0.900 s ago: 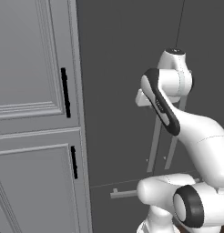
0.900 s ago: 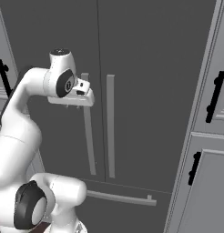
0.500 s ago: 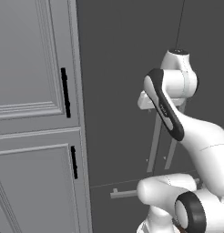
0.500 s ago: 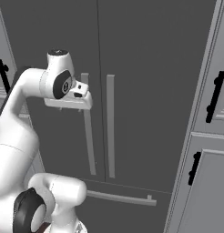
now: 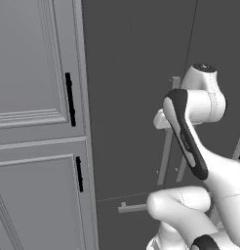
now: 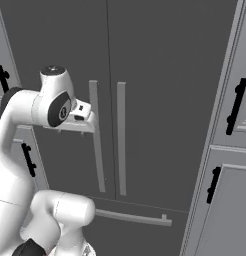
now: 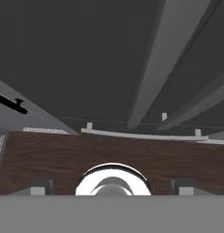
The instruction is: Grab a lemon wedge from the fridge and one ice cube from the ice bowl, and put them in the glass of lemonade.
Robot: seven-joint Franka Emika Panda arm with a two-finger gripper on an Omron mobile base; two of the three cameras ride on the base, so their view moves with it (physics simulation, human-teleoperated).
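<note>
the fridge [image 6: 160, 75], a tall dark grey two-door unit, stands shut, its two long bar handles [image 6: 121, 137] side by side at the middle seam and a horizontal drawer bar [image 6: 132, 217] below them. the gripper [image 6: 90, 122] sits at the left-hand bar, and where half a second ago its jaws stood partly closed, they are now spread wide, holding nothing. the arm's wrist has moved down and back from the fridge in that time, still level with the upper part of the bars. whether the fingers straddle the bar or merely hang beside it is hard to settle from the base cameras. in the hand view the finger tips [image 7: 39, 185] sit far apart at the bottom edge, with dark wood floor [image 7: 50, 154] below. the opening looks like preparation to take the handle; the door is still closed, so the lemon wedge remains out of reach inside. light grey panelled cabinets [image 5: 34, 97] flank the fridge.
</note>
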